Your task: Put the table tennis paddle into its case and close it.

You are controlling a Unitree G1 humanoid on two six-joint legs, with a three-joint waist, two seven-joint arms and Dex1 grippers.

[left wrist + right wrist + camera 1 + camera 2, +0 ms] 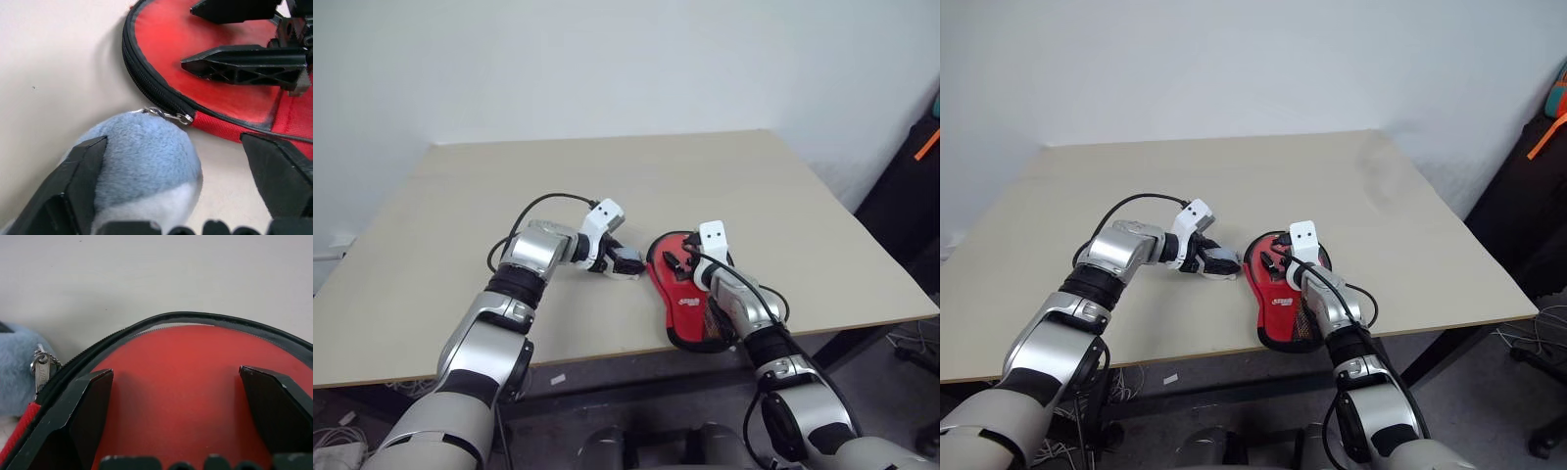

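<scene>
The case (683, 294) lies flat near the table's front edge, red on top with black piping and a zip around its round end. The table tennis paddle is hidden. The zip slider (171, 115) sits on the case's left side, with a fluffy blue pompom (146, 156) hanging from it. My left gripper (628, 262) is open, its fingers on either side of the pompom. Open too, my right gripper (178, 396) hovers over the case's red round end, one finger (244, 63) close above the surface.
The beige table (607, 176) stretches bare behind and to the left of the case. The case's narrow end reaches the table's front edge (607, 354). A dark bag with an orange strap (925, 147) stands off the table at the right.
</scene>
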